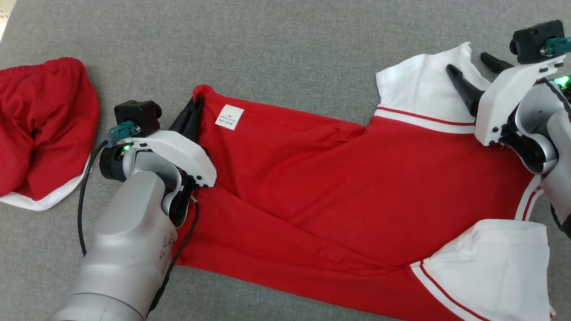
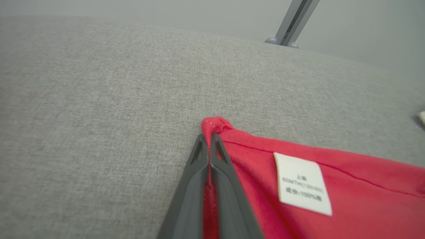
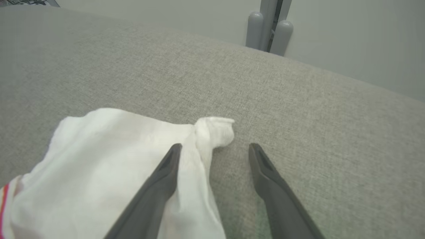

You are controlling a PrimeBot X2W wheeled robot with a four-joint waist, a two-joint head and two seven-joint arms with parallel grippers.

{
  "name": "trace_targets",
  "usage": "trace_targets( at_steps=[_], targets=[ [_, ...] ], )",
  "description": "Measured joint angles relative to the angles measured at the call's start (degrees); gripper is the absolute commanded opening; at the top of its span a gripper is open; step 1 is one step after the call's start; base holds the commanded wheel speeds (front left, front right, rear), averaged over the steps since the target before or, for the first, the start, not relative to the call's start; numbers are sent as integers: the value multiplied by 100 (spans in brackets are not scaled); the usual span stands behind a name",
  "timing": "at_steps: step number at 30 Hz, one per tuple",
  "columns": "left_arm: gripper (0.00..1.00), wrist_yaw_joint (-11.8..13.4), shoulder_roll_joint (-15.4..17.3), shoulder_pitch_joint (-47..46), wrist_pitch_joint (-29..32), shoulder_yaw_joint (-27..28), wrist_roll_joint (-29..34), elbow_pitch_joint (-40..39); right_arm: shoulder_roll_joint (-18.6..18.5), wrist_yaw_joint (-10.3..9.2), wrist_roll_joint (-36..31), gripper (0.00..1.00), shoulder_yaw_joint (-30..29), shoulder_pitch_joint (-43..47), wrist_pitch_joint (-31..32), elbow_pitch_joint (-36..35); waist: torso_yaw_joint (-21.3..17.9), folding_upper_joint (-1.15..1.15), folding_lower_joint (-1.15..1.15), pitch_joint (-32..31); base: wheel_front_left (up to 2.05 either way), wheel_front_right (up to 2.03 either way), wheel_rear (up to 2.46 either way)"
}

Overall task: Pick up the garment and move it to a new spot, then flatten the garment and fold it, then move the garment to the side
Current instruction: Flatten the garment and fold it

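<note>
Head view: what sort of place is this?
Likely a lab set up for folding practice: a broad grey fabric surface, a red shirt spread on it, and a bare wall with a metal post behind.

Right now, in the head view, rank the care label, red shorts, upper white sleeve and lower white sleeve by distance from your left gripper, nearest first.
From the left gripper, shut on a corner of the red shirt:
1. Care label, just right of it.
2. Red shorts, at the left.
3. Upper white sleeve, upper right.
4. Lower white sleeve, lower right.
</note>
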Motion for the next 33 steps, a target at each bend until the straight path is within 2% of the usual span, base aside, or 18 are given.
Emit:
trace_targets(
  at_steps=[3, 4, 5, 6, 9, 14, 21, 27, 33],
  targets=[
    [0, 0, -4, -11, -30, -94, -83, 20, -137, 0, 310, 100, 328, -148, 371, 89, 18, 0, 0, 0, 0, 0, 0],
    [0, 0, -4, -17, -40, -122, -118, 26, -177, 0, 417, 48, 422, -198, 458, 94, 22, 0, 0, 4, 0, 0, 0],
    [0, 1, -2, -23, -54, -152, -158, 32, -216, 0, 477, 33, 515, -241, 492, 92, 23, 0, 0, 4, 0, 0, 0],
    [0, 0, -4, -29, -56, -177, -197, 36, -225, 0, 637, 1, 523, -254, 510, 98, 22, 0, 0, 4, 0, 0, 0],
    [0, 0, -5, -34, -89, -236, -287, 45, -315, 0, 823, 0, 656, -269, 366, 103, 29, 0, 0, -12, 0, 0, 0],
    [0, 0, 11, -23, -126, -165, -318, -26, -378, 0, 1111, 0, 680, -235, -368, 56, 7, 0, 0, -124, 0, 0, 0],
    [0, 52, 310, 275, -140, 116, -215, -557, -586, 0, 1489, 0, 710, 123, -1360, -383, -146, 0, 0, -419, 0, 0, 0],
    [0, 148, 561, 833, -147, 364, -178, -1009, -728, 0, 1656, 0, 677, 691, -2014, -944, -385, 0, 0, -713, 0, 0, 0],
    [0, 211, 675, 1573, -146, 565, -357, -1474, -783, -1, 1774, 0, 620, 1686, -2487, -1621, -659, 0, 0, -936, 0, 0, 0]
  ],
)
